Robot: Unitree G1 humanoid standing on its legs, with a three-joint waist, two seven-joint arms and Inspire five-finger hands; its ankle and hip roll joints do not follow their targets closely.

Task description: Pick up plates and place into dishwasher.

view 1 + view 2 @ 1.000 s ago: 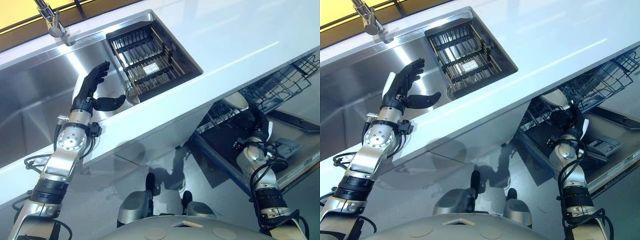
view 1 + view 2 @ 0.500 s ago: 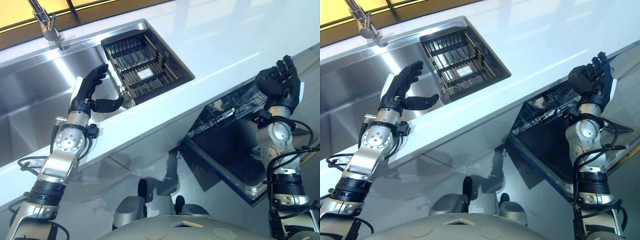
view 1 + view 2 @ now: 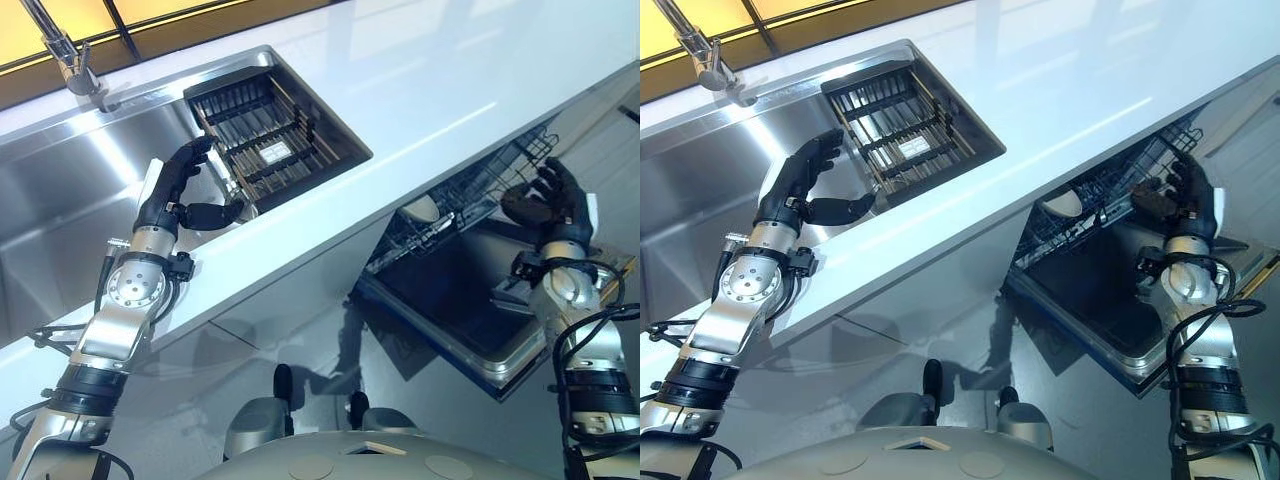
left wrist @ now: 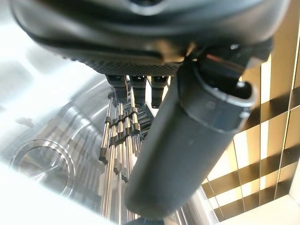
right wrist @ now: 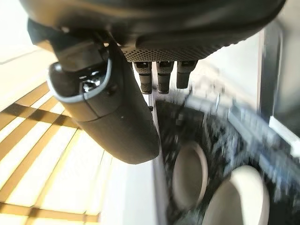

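Right wrist view: spread right hand (image 5: 108,108) before two plates (image 5: 190,176) in dishwasher rack (image 3: 1110,190).

Two plates (image 5: 190,174) (image 5: 236,199) stand in one dishwasher (image 3: 470,330) rack (image 3: 1110,190), as the right wrist view shows. One sink (image 3: 70,200) holds one drying rack (image 3: 265,130), with one tap (image 3: 62,55) behind it. One white counter (image 3: 430,70) runs across. Two hands: the left hand (image 3: 175,190) and the right hand (image 3: 545,200).
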